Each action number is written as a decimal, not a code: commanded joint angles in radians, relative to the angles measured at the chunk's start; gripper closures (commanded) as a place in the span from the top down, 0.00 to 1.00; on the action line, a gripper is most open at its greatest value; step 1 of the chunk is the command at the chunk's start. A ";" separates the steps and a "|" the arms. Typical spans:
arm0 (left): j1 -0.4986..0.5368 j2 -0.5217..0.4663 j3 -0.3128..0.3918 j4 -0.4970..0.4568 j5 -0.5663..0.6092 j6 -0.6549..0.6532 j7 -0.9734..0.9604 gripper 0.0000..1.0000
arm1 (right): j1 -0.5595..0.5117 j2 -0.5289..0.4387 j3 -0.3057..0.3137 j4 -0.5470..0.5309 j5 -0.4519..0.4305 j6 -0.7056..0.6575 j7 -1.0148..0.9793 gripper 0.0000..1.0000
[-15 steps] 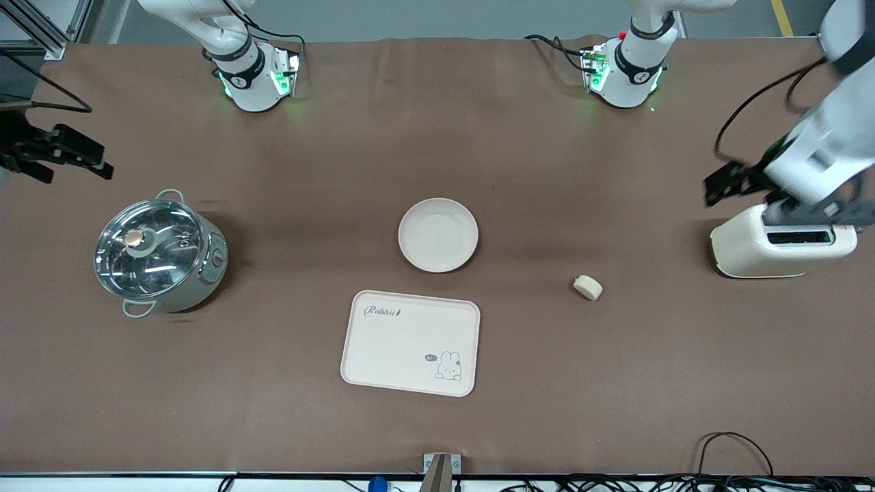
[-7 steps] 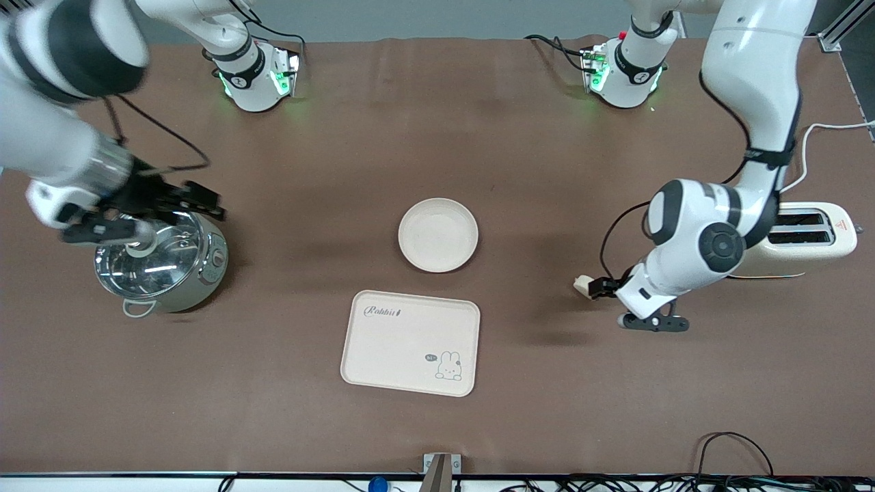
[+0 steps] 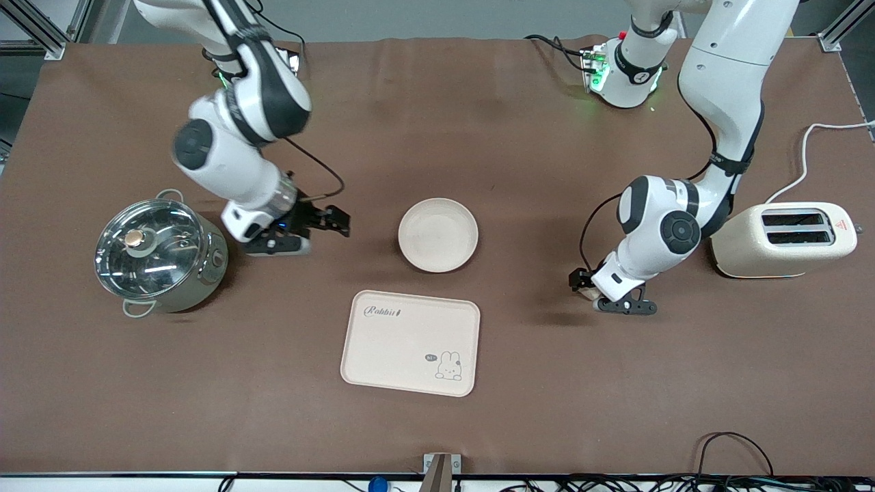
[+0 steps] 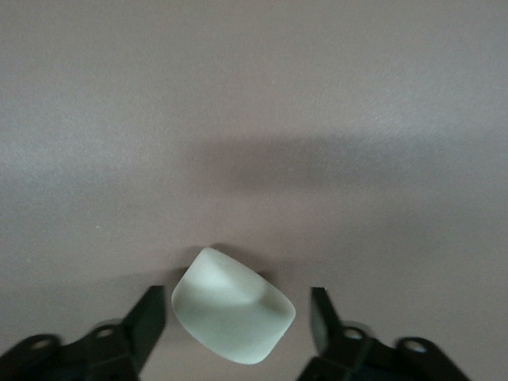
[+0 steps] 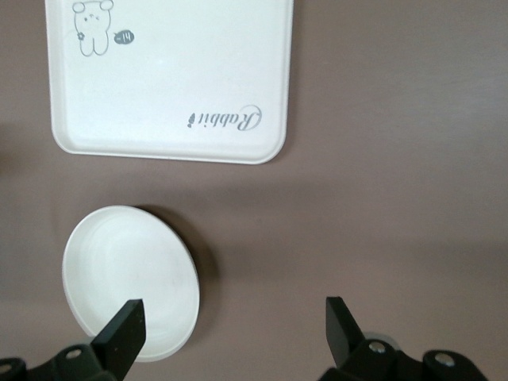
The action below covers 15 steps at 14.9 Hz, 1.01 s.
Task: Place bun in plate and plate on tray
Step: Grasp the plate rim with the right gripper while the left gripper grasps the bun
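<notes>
We record the tray (image 3: 410, 343) nearest the front camera, bare, with the plate (image 3: 438, 234) just farther from the camera and apart from it, also bare. The bun (image 4: 233, 316) lies on the table toward the left arm's end, about level with the gap between plate and tray. The left gripper (image 3: 586, 285) is down at the bun, its 2 fingers straddling it with a gap visible on each side, so not clamped. The right gripper (image 3: 321, 225) hangs over the table between the pot (image 3: 158, 255) and the plate, jaws apart, holding nothing. We judge step 1, grasping the bun, is in hand; next calls for closing, lifting, and carrying it over the plate.
</notes>
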 commanded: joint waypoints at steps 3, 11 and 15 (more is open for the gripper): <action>0.004 -0.035 -0.027 -0.078 -0.018 0.081 0.013 0.01 | 0.151 0.155 -0.012 -0.035 0.096 0.239 0.009 1.00; -0.011 -0.077 -0.197 0.086 -0.018 -0.156 -0.326 0.00 | 0.273 0.256 -0.011 -0.067 0.144 0.355 0.011 0.90; -0.177 0.041 -0.231 0.201 -0.014 -0.171 -0.663 0.00 | 0.282 0.270 -0.011 -0.066 0.161 0.368 0.009 0.50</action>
